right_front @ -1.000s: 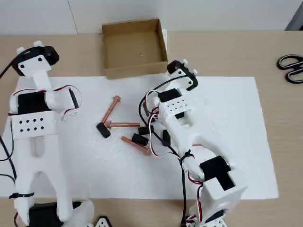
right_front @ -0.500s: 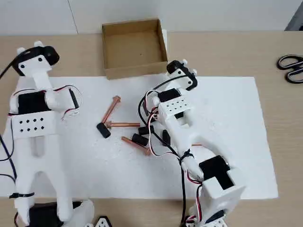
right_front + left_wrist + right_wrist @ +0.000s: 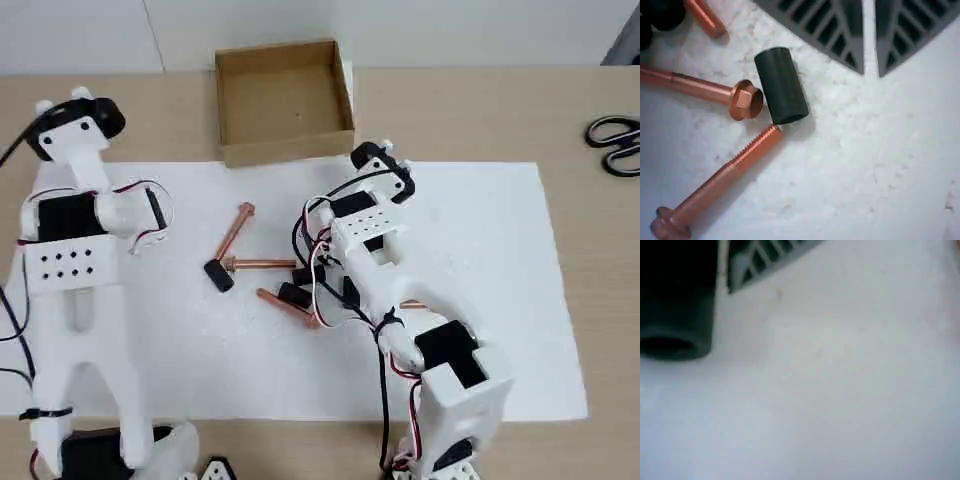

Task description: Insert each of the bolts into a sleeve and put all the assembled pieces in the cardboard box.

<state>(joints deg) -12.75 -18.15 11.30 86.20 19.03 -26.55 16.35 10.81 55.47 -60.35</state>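
**Entry: bolts and sleeves, none boxed**

I log the left gripper (image 3: 870, 74) all but closed and empty. It is poised to the left of a loose sleeve (image 3: 781, 85), centre-left in the overhead frame. One bolt (image 3: 700, 90) lies head beside it, and a second bolt (image 3: 722, 177) touches it by the tip, likely staged for pairing. The right gripper (image 3: 720, 280) sits by a second sleeve (image 3: 675, 300); I cannot tell its grip. The cardboard box (image 3: 285, 150), upper centre, holds nothing.
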